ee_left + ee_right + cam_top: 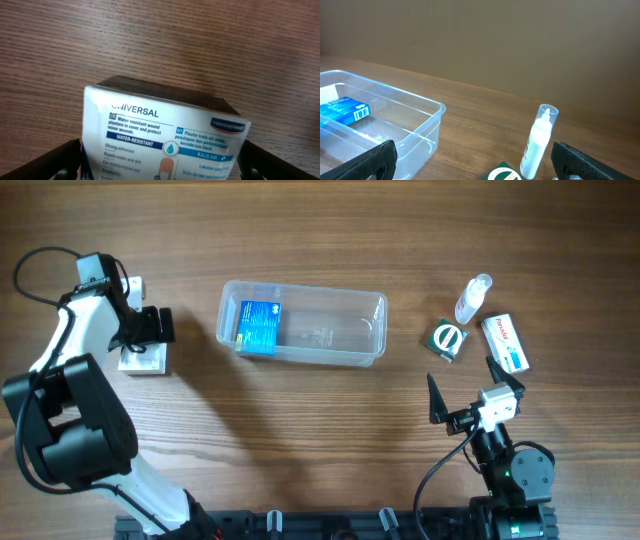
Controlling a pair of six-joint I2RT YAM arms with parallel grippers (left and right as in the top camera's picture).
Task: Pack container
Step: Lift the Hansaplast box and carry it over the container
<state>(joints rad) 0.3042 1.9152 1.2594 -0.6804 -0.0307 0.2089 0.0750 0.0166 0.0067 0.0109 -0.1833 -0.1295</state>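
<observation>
Tabletop (330, 240) of brown wood grain was pictured beneath both arms. The container (300, 287), a clear rectangular tub with rounded corners, was set upright on it between the two grippers. It was well apart from the left gripper (160, 145) and lay ahead and to the left of the right gripper (472, 150).

The left gripper was lowered over a white plaster box (160, 135) lying on the wood, with one dark finger (60, 162) seen at each side of it. Whether the box was clamped could not be told. The right gripper was held above the table with its fingers spread wide and nothing between them.

A blue box (259, 327) was stood inside the container, at the end nearer the left gripper. A white and red box (506, 343) was laid just ahead of the right gripper. A green and white box (447, 339) was placed close beside that box, on its container side. A small clear bottle (472, 300) was stood upright beyond both boxes, farther from the gripper.
</observation>
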